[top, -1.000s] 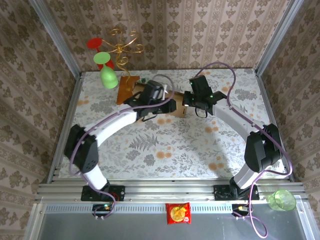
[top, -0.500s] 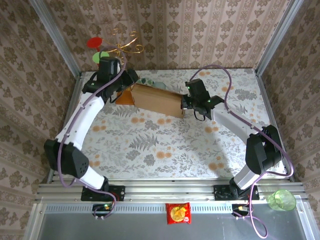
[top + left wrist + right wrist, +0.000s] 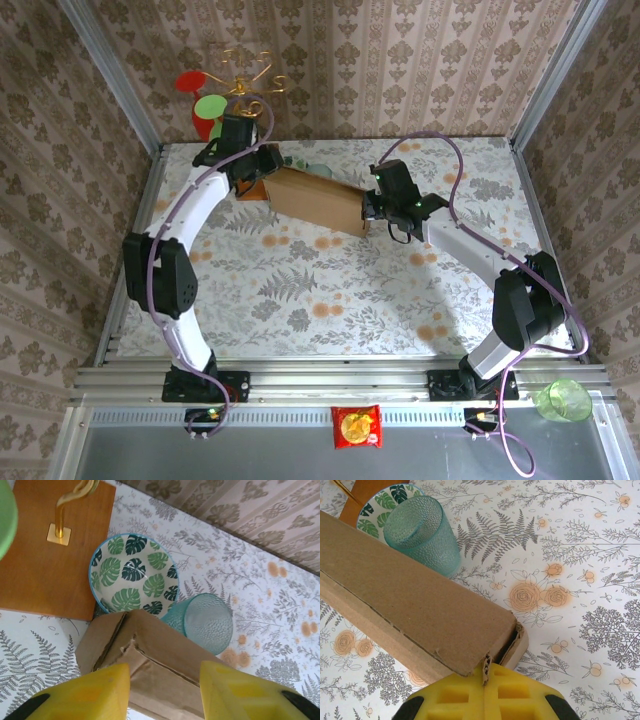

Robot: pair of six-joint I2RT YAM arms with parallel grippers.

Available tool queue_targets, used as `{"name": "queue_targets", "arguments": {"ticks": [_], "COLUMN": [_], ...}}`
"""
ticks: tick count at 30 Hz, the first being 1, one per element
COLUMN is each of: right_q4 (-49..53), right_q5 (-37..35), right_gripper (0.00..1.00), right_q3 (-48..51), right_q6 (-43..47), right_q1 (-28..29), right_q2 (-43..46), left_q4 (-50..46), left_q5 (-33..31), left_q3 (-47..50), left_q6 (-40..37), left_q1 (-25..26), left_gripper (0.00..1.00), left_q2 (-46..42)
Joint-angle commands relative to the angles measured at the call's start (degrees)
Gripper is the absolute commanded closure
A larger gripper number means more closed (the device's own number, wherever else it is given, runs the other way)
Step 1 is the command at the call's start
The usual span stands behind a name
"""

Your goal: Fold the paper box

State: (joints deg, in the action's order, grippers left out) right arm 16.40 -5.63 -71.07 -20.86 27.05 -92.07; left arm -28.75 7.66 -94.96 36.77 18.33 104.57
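The paper box (image 3: 315, 200), a long, flattened brown cardboard tube, is held slantwise in the air above the back of the table. My right gripper (image 3: 372, 212) is at its right end. In the right wrist view the gripper (image 3: 485, 680) is shut, and a thin torn edge of the box (image 3: 405, 605) is pinched between the yellow fingers. My left gripper (image 3: 258, 165) is at the left end. In the left wrist view its fingertips (image 3: 165, 695) stand apart on either side of the box's end (image 3: 160, 665). I cannot tell whether they touch it.
Just behind the box a leaf-patterned bowl (image 3: 135, 575) and a teal tumbler (image 3: 207, 622) lie on the table. An orange-brown wooden slab (image 3: 45, 575) with a gold wire stand (image 3: 245, 80) holding a green cup (image 3: 210, 105) and a red cup (image 3: 190, 82) occupies the back left corner.
My left arm swung from the box's middle to its far left end, uncovering the box. The right gripper kept its hold at the right end.
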Motion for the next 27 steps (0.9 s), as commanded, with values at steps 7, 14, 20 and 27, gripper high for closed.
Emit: {"name": "queue_targets", "arguments": {"ticks": [7, 14, 20, 27], "right_q4": [4.05, 3.97, 3.75, 6.37], "right_q5": [0.66, 1.32, 1.96, 7.14], "right_gripper": [1.0, 1.0, 0.95, 0.73], "right_q3": [2.14, 4.58, 6.53, 5.27], "right_q6": [2.6, 9.43, 12.78, 10.5], "right_q1": [0.73, 0.73, 0.65, 0.55], "right_q2": [0.3, 2.14, 4.98, 8.8], "left_q4": [-0.08, 0.32, 2.15, 3.64], "left_q5": [-1.58, -2.43, -3.36, -3.18], "left_q3": [4.45, 10.18, 17.33, 20.57], "left_q6": [-0.52, 1.18, 3.17, 4.2], "left_q1": [0.44, 1.78, 2.57, 3.33], "left_gripper": [0.67, 0.68, 0.68, 0.69], "left_q2": [-3.44, -5.78, -8.4, -8.83]}}
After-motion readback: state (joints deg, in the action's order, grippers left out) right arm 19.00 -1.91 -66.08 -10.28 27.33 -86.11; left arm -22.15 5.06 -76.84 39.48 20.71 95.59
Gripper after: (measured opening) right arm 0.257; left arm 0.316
